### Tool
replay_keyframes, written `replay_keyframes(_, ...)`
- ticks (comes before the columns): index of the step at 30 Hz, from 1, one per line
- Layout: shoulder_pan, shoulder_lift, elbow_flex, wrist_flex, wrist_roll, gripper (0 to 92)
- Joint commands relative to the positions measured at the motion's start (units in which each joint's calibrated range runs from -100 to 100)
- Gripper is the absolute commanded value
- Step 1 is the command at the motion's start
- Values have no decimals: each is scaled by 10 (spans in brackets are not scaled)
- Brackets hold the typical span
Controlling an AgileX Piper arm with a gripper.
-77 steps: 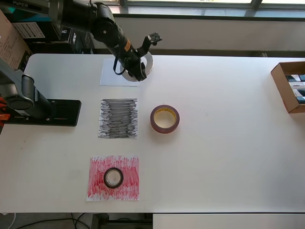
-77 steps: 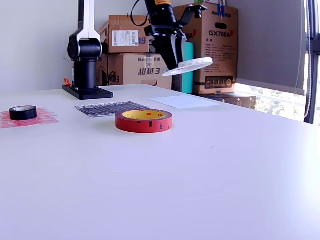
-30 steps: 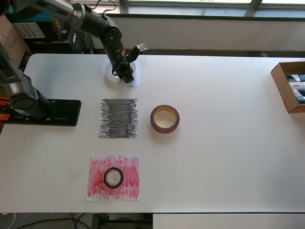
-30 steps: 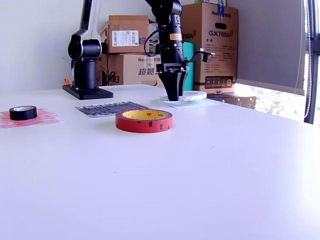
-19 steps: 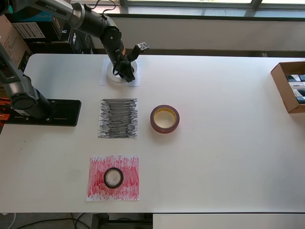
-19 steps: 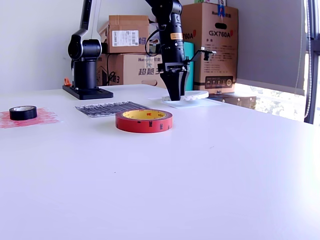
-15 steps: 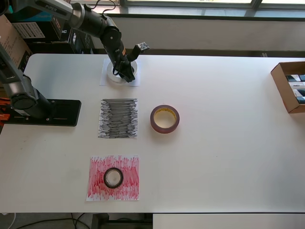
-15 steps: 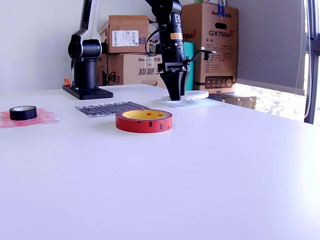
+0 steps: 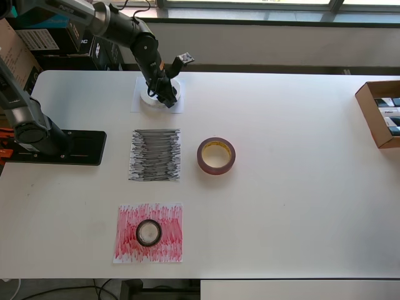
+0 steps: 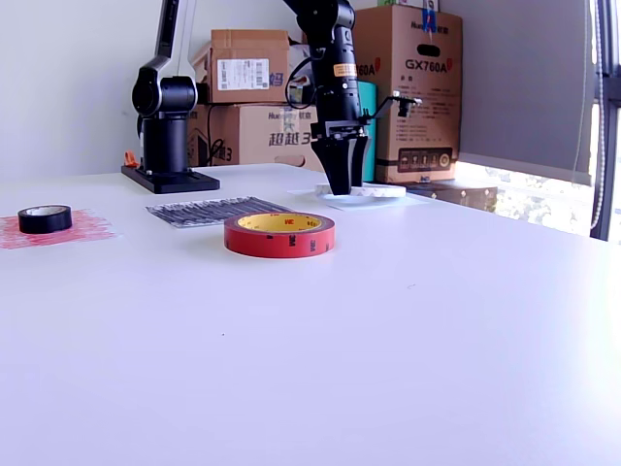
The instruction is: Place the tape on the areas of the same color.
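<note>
Overhead view: The gripper [image 9: 167,97] points down over the white sheet [image 9: 139,104] at the table's [image 9: 300,187] far edge. The white ring [image 9: 147,97] lies on that sheet, partly hidden under the gripper; its left arc and right rim show. Whether the fingers still touch the ring cannot be told from above. Below the gripper in this view lies the black-scribbled sheet [image 9: 155,155], bare. Down and to the right of the gripper, just right of that sheet, the red roll [image 9: 216,156] lies flat on the bare table. Farthest from the gripper, at the bottom, the red-scribbled sheet [image 9: 149,232] carries the black roll [image 9: 149,232] near its middle. The arm's base [image 9: 53,147] sits to the left of the gripper. An open carton [image 9: 379,112] stands well apart at the right edge.

Exterior view: The gripper [image 10: 343,184] hangs vertical, jaws parted by a narrow gap, tips at the ring's [image 10: 374,190] near-left edge. The ring lies flat on the white sheet [image 10: 388,201]. Contact between fingers and ring cannot be told. The red roll [image 10: 279,235] lies nearer the camera, left of the gripper. The black-scribbled sheet [image 10: 209,210] is further left. The black roll [image 10: 45,218] on the red-scribbled sheet [image 10: 82,227] is far left. Cardboard boxes [image 10: 408,87] stand behind the gripper.
</note>
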Motion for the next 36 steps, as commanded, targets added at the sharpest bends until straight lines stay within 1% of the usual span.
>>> replay_keyframes(1,-1,-6,-2,3,2,545)
replay_keyframes(9,7,-9,-11,6,3,545)
replay_keyframes(21,-4,-9,-2,6,1,551)
replay_keyframes(29,0,-6,-1,6,-28,548)
replay_keyframes(34,2,0,2,6,-30,550)
replay_keyframes(36,3,0,11,6,-43,550)
